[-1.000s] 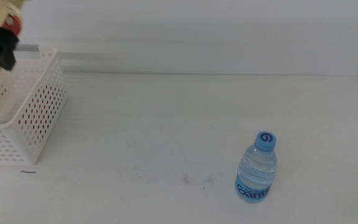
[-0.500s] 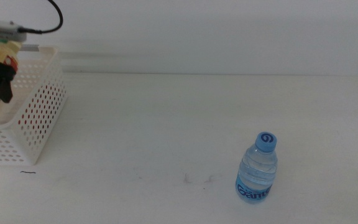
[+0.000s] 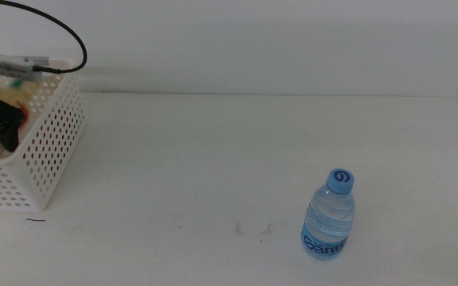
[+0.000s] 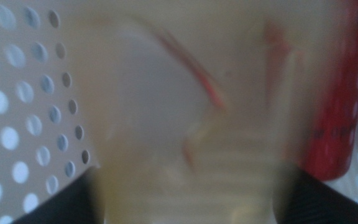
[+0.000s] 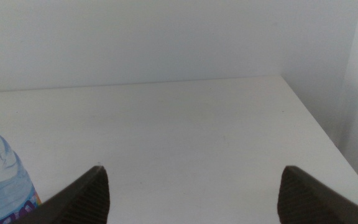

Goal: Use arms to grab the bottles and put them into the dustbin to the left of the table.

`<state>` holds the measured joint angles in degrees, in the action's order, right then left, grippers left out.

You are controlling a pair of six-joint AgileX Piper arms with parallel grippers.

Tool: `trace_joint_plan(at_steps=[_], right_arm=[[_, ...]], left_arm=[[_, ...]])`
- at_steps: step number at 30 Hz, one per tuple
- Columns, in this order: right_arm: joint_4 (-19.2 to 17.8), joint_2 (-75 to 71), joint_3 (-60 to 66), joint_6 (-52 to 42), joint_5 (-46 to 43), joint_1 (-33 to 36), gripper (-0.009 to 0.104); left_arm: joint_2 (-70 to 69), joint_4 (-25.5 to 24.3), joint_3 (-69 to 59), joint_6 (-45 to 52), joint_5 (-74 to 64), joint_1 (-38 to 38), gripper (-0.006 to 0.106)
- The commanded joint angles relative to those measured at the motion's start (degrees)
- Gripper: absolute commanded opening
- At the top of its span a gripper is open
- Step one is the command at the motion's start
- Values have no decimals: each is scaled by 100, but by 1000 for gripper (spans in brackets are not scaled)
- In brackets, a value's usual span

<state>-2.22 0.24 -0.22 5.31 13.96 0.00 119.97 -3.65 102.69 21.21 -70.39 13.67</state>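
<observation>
Yellow bottle point(image 4: 185, 112) is down inside the basket point(image 3: 50, 151) at the table's point(image 3: 213, 159) 9 o'clock edge, between the left gripper's point(image 4: 185, 199) opening jaws, one on each side. Wrist view is blurred; red can point(image 4: 340, 106) sits just beside the bottle in the basket. Water bottle point(image 3: 329, 214) stands upright at about 4 o'clock on the table, well apart from the basket. Right gripper point(image 5: 191, 186) has jaws spread wide, holding nothing, near the water bottle.
</observation>
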Motion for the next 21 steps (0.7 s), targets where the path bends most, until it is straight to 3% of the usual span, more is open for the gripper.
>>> trace_joint_plan(at_steps=[1,8,12,16,21], right_arm=[[-47,-24,22,-23,-44,8,90],[-47,-24,22,-23,-44,8,90],[-47,-24,22,-23,-44,8,90],[-47,-24,22,-23,-44,8,90],[-47,-24,22,-23,-44,8,90]], left_arm=[[-95,-54,91,-15,150,-1,94],[-825,568,213,53,42,-109,94],[-1748,1454,199,102,42,-458,94],[-2895,2293,199,118,42,-1105,94],[-4243,2990,-50,593,42,-2369,94]])
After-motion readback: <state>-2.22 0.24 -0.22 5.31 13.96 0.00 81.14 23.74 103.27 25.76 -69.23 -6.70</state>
